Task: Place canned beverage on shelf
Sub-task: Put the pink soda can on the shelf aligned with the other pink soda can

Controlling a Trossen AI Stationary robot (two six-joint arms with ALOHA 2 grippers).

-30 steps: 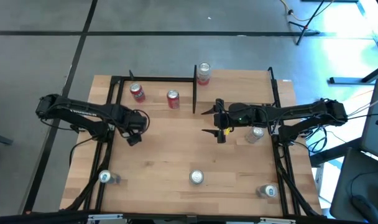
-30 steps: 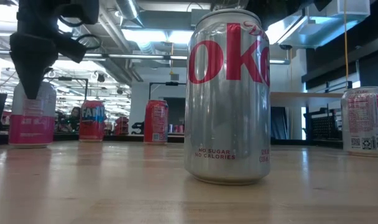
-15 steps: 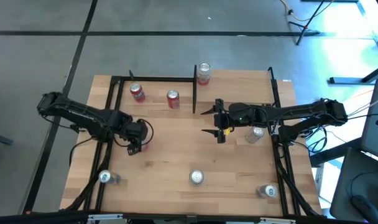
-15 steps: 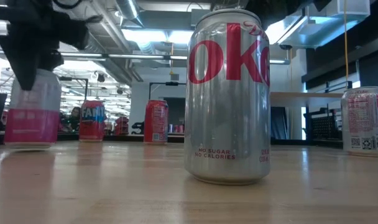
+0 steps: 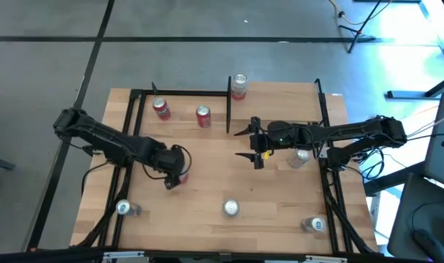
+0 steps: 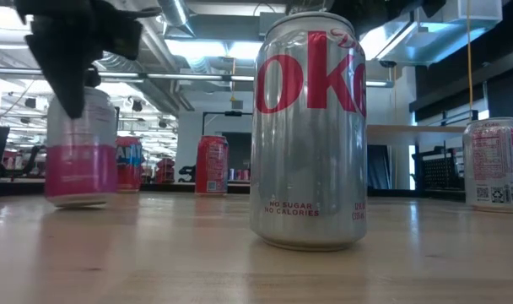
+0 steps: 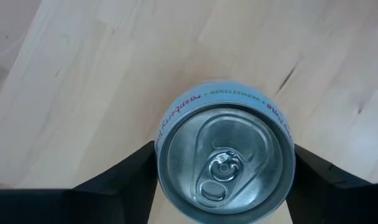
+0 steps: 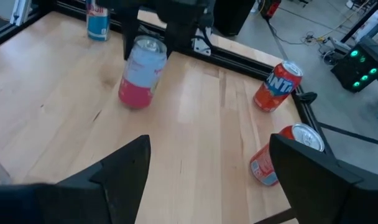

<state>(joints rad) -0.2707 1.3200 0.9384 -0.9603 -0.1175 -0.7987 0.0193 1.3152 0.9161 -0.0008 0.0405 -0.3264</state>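
Note:
My left gripper (image 5: 174,174) is shut on a white-and-pink can (image 6: 81,148) left of the table's middle; the can also shows in the right wrist view (image 8: 139,74). The shelf (image 5: 182,98), a raised light-wood board framed by black posts, is at the far right and bears one can. My right gripper (image 5: 255,143) is open and empty, hovering right of the table's middle. My left gripper pinches the can's side wall just below its top rim (image 7: 161,155) between its two fingers (image 7: 130,177), one on each side. The fingers come from above, pointing down. The can hangs below them, slightly tilted, with its base just above the tabletop.
A silver cola can (image 5: 230,209) stands at the near middle, and fills the low view (image 6: 309,131). Other cans (image 5: 301,156) stand at the near left (image 5: 123,209), near right (image 5: 315,224), under the right arm and at the far edge (image 5: 239,85).
My left gripper has gone toward the table's right and near edges, carrying the white-and-pink can along. The can, which stood upright on the table, now tilts a little below the fingers.

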